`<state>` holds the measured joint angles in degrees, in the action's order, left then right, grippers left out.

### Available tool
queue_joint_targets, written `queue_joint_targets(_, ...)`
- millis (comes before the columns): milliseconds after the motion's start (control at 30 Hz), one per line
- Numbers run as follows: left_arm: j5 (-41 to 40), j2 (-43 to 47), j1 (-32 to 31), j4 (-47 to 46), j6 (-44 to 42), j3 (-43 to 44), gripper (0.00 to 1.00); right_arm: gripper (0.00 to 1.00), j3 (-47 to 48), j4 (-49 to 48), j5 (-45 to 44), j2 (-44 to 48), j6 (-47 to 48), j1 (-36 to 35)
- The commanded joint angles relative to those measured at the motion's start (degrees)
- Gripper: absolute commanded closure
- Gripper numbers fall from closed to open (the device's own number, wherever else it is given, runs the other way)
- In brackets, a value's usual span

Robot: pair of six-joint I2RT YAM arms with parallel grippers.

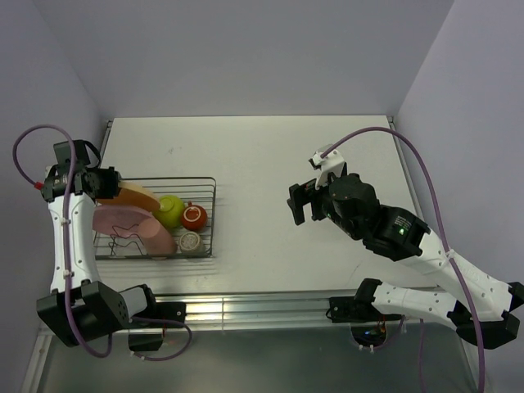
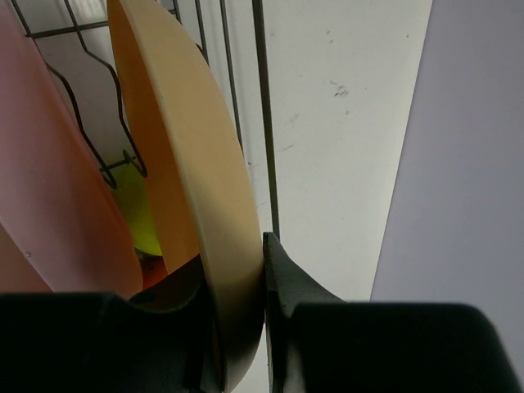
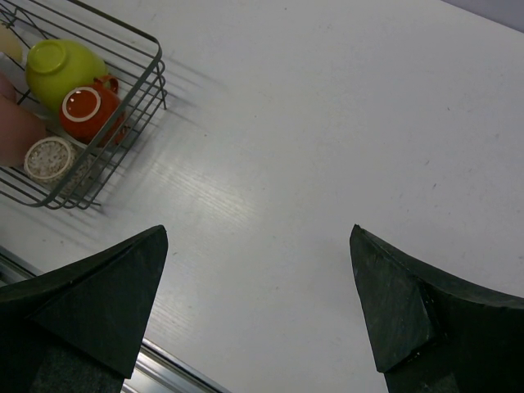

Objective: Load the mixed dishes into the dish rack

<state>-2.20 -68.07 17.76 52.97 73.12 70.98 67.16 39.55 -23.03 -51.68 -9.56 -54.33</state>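
Left end effector was seen clenched on the rim of the yellow-orange plate, one finger pressed to each face. Plate was held on edge, tilted, inside the dish rack, just beside the pink plate, also stood in the rack. Beyond the plates, lime-green bowl and small red-orange bowl were set side by side in the rack, bases turned up. Tiny beige-grey cup and salmon-pink cup were lodged along the rack's near side. Right end effector was seen released, fingers wide apart, over the bench, well apart from the rack.
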Motion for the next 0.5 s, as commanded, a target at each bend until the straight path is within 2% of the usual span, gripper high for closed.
queue_joint_targets(0,0.88,1.01,0.17,-2.52,-0.79,-0.84,1.00,0.00,0.08,-1.76,-0.79,0.27,-0.28,0.45)
queue_joint_targets(200,1.05,1.45,0.96,-1.99,-1.23,-4.00,1.00,0.00,0.08,-1.84,-0.62,0.18,-0.28,0.36)
queue_joint_targets(333,1.76,1.89,2.19,-3.13,-0.44,-7.52,0.84,0.00,0.26,-1.85,-0.62,0.09,-0.37,0.36)
queue_joint_targets(467,2.90,1.89,3.68,-3.84,-0.96,-9.72,0.76,0.00,0.52,-1.50,-0.79,0.09,-0.19,0.45)
